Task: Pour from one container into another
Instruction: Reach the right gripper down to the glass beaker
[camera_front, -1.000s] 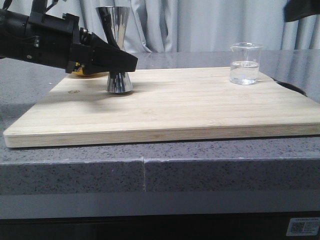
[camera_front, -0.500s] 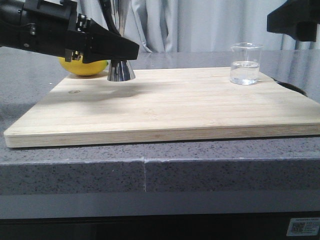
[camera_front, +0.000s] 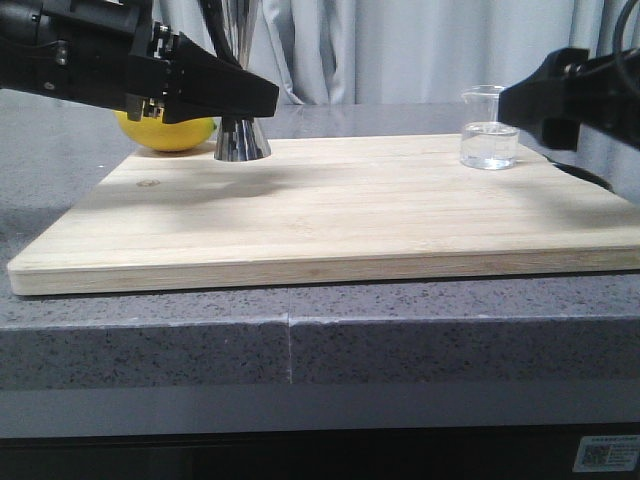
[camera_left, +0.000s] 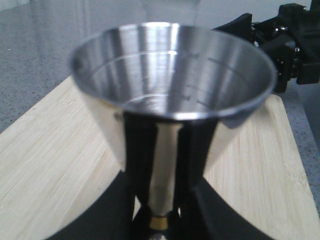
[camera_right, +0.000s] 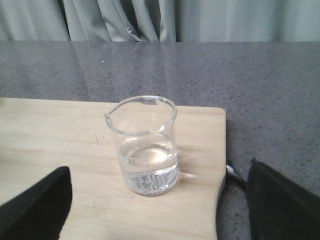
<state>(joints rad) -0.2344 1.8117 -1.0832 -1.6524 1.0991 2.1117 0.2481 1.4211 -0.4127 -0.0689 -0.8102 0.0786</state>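
The steel jigger hangs a little above the far left of the wooden board, with my left gripper shut on its narrow waist. In the left wrist view its upright, empty-looking cup fills the frame, and black fingers flank the stem above the gold band. The glass beaker, about half full of clear liquid, stands at the board's far right corner. My right gripper hovers open just in front of it. In the right wrist view the beaker stands ahead of the spread fingers, untouched.
A yellow lemon lies on the board's far left corner, partly hidden by the left arm. A dark curved thing lies by the board's right edge. Grey stone counter surrounds the board; curtains hang behind.
The left gripper has lifted the jigger off the board and now holds nearly still. The right arm has come down and leftward into view, close to the beaker.
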